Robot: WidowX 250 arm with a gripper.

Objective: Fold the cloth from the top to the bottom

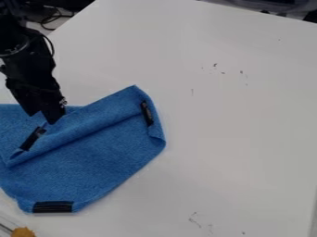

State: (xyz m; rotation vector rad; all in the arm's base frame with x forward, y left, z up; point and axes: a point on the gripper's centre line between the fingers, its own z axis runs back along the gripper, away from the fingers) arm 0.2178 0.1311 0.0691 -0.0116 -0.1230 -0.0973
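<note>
The black gripper (43, 116) hangs from the upper left, its lower end right at the raised upper part of the blue cloth (86, 162). Whether it touches or holds the fabric is unclear. The cloth lies at the left, partly folded over itself, with a diagonal ridge running from lower left to upper right. Black strips mark it: one (32, 139) just below the gripper, one (147, 113) by the right corner, and one (53, 207) along the bottom edge. Part of the cloth behind the gripper is hidden.
The white table (229, 125) extends to the right of the cloth, with a few small dark marks. An orange-brown object (23, 232) sits at the bottom left corner. Dark cables (51, 18) lie beyond the table's upper left edge.
</note>
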